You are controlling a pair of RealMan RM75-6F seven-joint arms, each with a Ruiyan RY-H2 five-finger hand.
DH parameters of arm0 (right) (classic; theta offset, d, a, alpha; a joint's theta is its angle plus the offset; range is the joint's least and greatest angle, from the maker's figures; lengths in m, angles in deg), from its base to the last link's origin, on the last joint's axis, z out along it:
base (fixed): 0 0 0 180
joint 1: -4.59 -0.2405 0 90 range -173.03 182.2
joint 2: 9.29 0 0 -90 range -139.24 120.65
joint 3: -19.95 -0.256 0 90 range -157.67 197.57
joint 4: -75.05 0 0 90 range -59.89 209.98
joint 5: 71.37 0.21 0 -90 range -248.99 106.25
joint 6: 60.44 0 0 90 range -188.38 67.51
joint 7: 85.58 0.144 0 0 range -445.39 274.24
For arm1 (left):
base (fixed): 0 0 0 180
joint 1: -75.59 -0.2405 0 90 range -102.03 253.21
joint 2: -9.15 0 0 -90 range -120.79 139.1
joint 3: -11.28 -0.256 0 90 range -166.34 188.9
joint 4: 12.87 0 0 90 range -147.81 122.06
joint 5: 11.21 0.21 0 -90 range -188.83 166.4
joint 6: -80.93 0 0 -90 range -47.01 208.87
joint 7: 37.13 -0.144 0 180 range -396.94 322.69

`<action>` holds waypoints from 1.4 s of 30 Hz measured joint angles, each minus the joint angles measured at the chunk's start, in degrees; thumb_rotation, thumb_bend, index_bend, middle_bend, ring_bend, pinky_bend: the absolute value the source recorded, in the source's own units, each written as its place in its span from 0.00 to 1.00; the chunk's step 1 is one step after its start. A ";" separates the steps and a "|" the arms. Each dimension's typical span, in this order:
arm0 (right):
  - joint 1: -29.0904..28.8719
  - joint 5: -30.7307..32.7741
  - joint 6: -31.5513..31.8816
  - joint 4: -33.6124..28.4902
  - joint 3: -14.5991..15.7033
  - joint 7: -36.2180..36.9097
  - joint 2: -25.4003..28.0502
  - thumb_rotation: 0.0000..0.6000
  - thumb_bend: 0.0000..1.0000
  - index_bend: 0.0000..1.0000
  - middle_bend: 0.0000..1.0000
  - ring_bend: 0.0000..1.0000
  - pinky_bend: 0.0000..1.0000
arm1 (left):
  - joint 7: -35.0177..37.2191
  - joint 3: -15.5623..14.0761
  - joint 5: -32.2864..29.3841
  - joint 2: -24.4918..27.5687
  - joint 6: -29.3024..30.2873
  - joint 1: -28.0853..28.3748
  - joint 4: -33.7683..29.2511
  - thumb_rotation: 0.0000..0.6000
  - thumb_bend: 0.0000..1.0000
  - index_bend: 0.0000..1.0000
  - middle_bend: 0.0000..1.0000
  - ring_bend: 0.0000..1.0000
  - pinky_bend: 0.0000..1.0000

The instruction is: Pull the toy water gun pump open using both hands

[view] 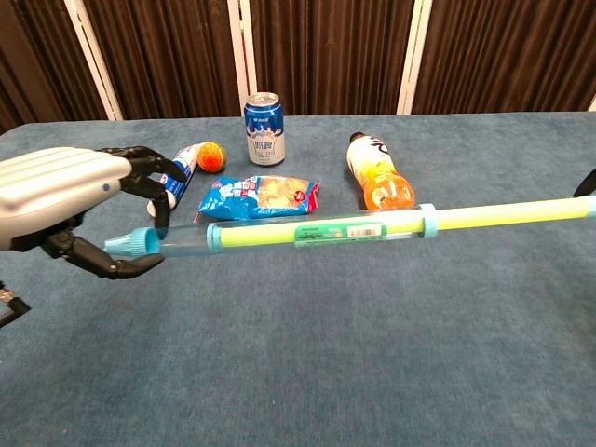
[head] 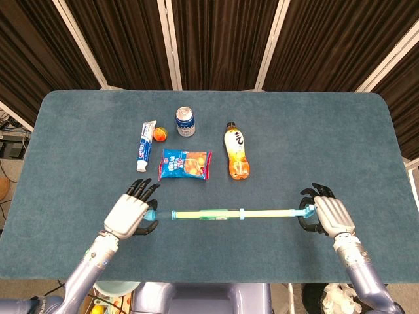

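The toy water gun (head: 216,214) (view: 307,229) is a long clear tube with blue caps and a yellow-green pump rod, held level above the blue table. My left hand (head: 129,216) (view: 70,200) grips the tube's blue nozzle end. My right hand (head: 327,214) grips the blue handle at the rod's far end; in the chest view only a dark sliver of it shows at the right edge. A long stretch of yellow rod (head: 272,212) (view: 512,213) shows outside the tube, and part of the tube near the nozzle is clear.
Behind the water gun lie a snack packet (head: 185,164), an orange drink bottle (head: 237,152), a blue can (head: 185,122), a toothpaste tube (head: 144,145) and a small orange ball (head: 159,135). The table's near edge (head: 216,280) runs close below my hands.
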 measured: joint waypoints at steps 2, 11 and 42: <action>0.27 -0.03 0.32 -0.10 0.07 -0.07 0.00 1.00 0.68 0.97 0.24 0.05 0.00 | 0.75 -0.29 0.35 0.88 0.24 -0.59 -0.14 1.00 0.36 0.51 0.10 0.00 0.08; 1.31 -0.07 1.84 0.12 0.22 -0.87 -0.80 1.00 0.68 0.97 0.24 0.05 0.00 | 3.80 -1.47 2.45 5.11 0.69 -2.94 -0.42 1.00 0.36 0.51 0.10 0.00 0.08; 3.05 2.58 4.00 2.04 -2.14 -1.47 -0.82 1.00 0.68 0.97 0.24 0.06 0.00 | 11.59 -1.81 7.43 11.64 0.58 -9.25 3.30 1.00 0.36 0.52 0.11 0.00 0.08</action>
